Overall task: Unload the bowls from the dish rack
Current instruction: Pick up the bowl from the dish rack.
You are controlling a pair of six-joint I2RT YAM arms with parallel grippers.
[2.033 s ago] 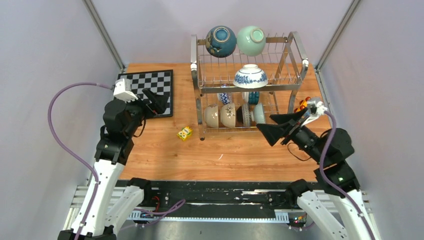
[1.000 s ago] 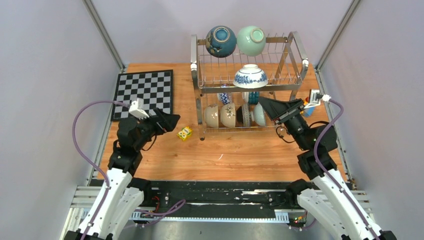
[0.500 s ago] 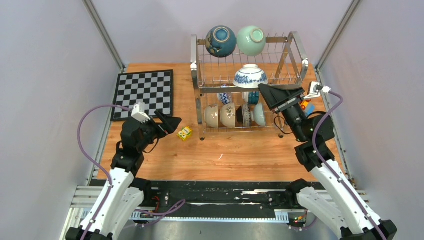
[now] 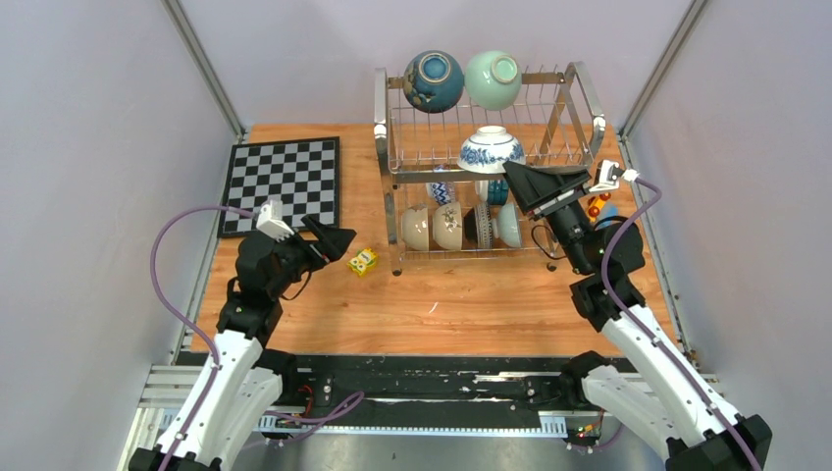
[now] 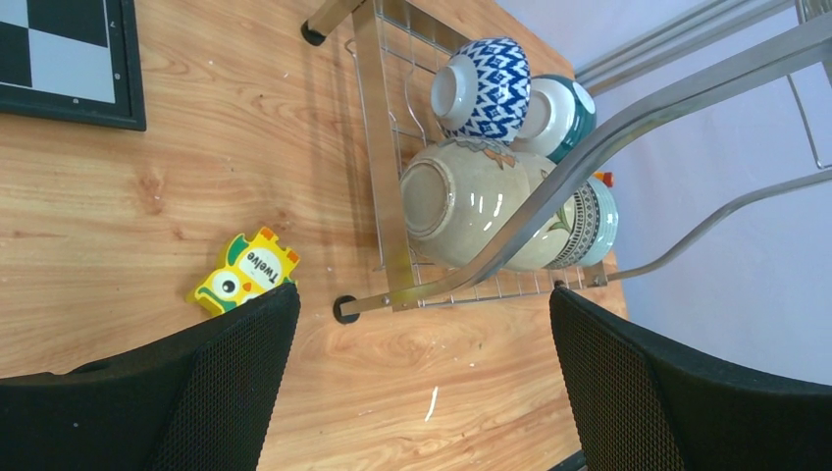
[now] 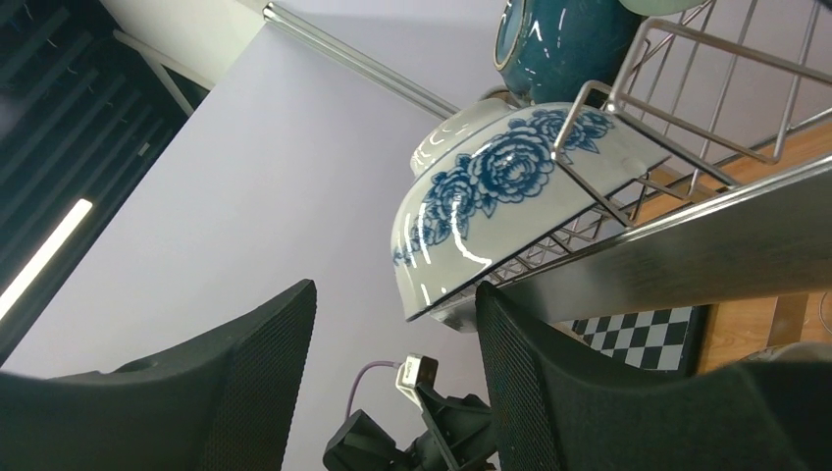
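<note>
The dish rack (image 4: 579,98) stands at the back of the table. Its upper tier holds a dark blue bowl (image 4: 434,80), a mint green bowl (image 4: 493,78) and an upturned white bowl with blue flowers (image 4: 491,149). The lower tier holds several bowls on edge, cream ones (image 4: 417,226) at the left. My right gripper (image 4: 520,182) is open at the upper tier's front rail. In the right wrist view the flowered bowl's (image 6: 510,186) rim reaches between its fingertips. My left gripper (image 4: 338,240) hangs open over the table left of the rack, nothing in it.
A yellow owl block (image 4: 363,261) lies by the rack's front left foot (image 5: 343,309), close to my left fingers (image 5: 216,383). A chessboard (image 4: 283,182) lies at the back left. A small toy car (image 4: 597,206) sits right of the rack. Walls close in on both sides.
My right gripper has moved up and left to the flowered bowl's rim, and its jaws have narrowed a little. The left gripper edged slightly right, then held still.
</note>
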